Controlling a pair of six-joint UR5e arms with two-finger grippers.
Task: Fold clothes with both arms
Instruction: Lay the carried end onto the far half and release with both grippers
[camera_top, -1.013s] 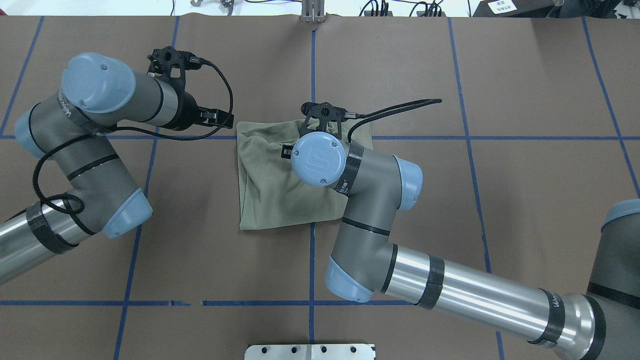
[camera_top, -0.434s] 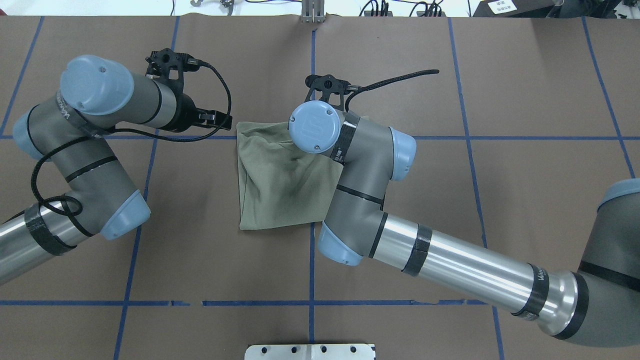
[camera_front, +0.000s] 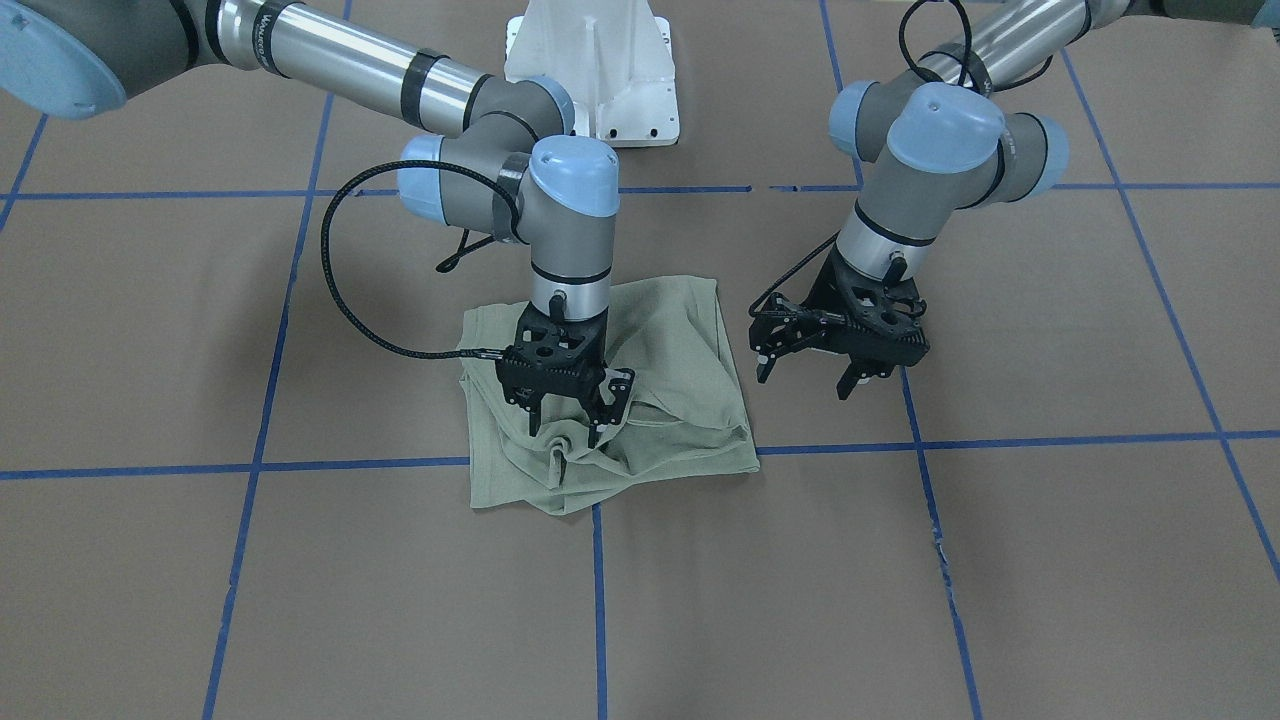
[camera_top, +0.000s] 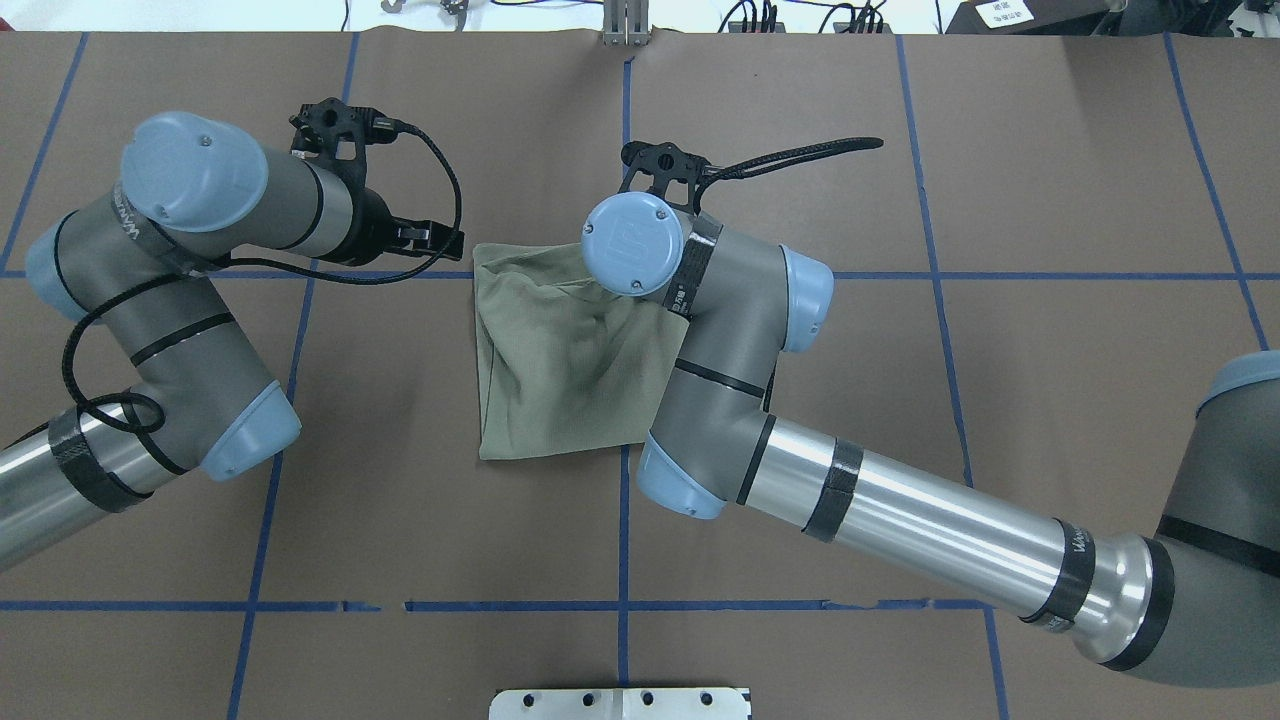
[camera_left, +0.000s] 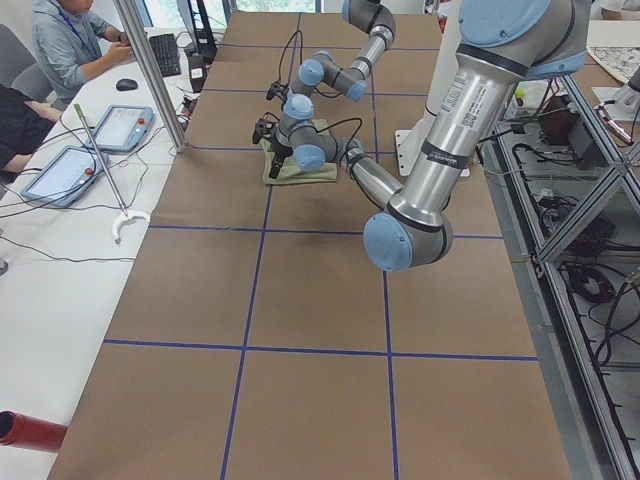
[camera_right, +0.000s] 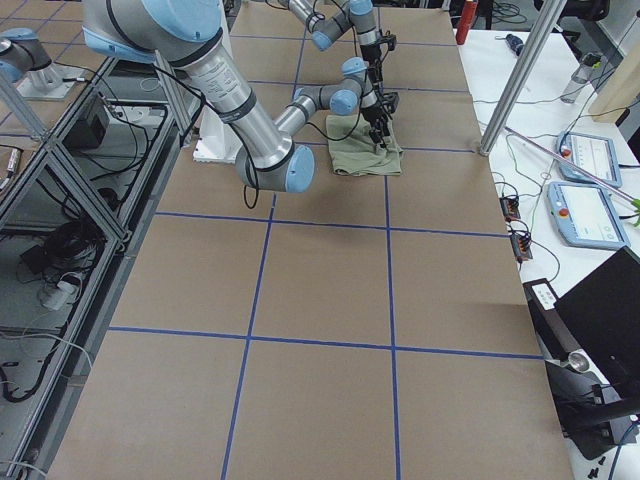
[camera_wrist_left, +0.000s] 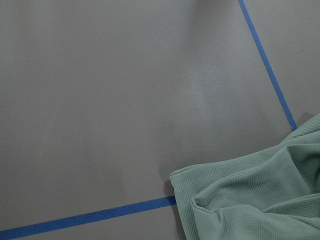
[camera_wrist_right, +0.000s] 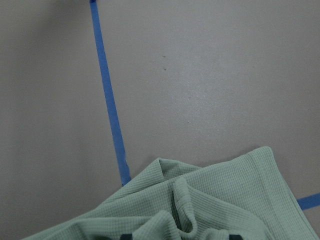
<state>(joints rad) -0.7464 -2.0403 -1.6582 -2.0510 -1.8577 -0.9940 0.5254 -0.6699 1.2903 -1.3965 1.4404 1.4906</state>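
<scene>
We see the brown table (camera_top: 1050, 150), squared off with blue tape (camera_top: 940, 276), and both arms working over its middle. The right arm (camera_top: 900, 520) reaches in across the shirt, while the left arm (camera_top: 180, 330) stands off to the shirt's side.

The shirt (camera_top: 560, 370) lies near the table's centre, folded into a rough square packet. Its far edge is rumpled, not flat.

The left gripper (camera_front: 802, 385) hangs over bare table just beside the packet, its fingers spread and empty. The right gripper (camera_front: 565, 425) sits low over the rumpled edge with its fingers also apart. One finger is on each side of a small raised ridge of cloth (camera_front: 557, 458), and it grasps nothing.

Our worry is that ridge. If the right fingers close on it, we judge they may catch only the top layer, and a lift would then peel the packet open. If they catch several layers, the whole packet may drag along the table, since the left gripper is off the cloth and pins nothing.
</scene>
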